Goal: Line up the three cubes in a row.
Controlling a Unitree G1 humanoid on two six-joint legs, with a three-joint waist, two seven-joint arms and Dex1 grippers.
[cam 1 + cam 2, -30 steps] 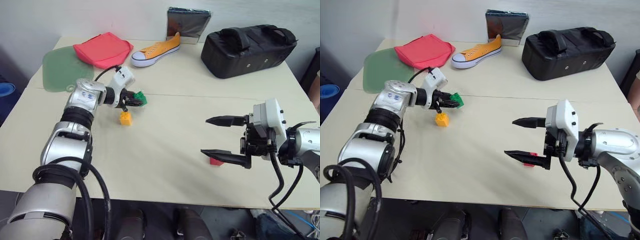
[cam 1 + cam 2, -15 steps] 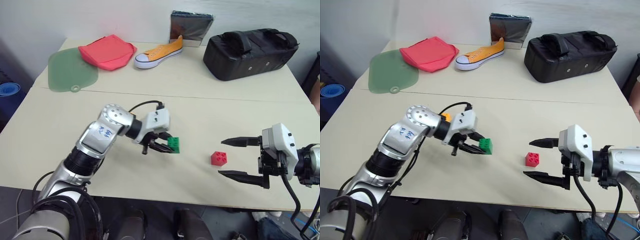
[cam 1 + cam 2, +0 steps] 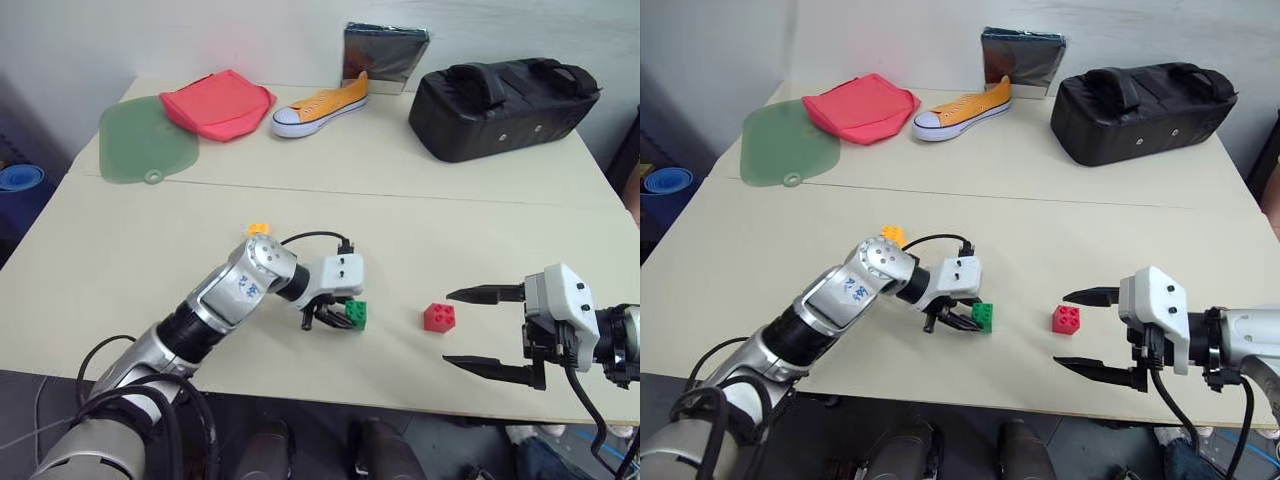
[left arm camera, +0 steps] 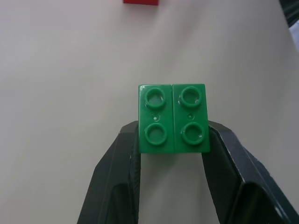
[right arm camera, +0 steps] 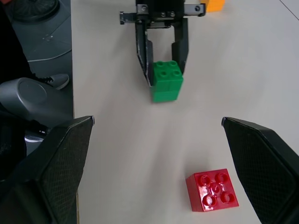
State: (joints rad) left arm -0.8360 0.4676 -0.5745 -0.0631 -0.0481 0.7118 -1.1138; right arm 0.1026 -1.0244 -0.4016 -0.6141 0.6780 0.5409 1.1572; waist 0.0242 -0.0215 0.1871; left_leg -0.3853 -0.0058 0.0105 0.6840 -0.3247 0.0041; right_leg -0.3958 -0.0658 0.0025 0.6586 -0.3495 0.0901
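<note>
Moved beside red cube (image 3: 439,317) — green cube (image 3: 355,314), studs up.

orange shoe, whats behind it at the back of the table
Behind the orange shoe, a dark shiny packet leans against the wall. Its lower left corner is hidden by the shoe's heel.

Table (image 3: 420,210) bears cubes, shoe (image 3: 320,103), bag (image 3: 500,105).

No legible text, label or number on anything in view except the blue handwriting on the left arm.
</note>
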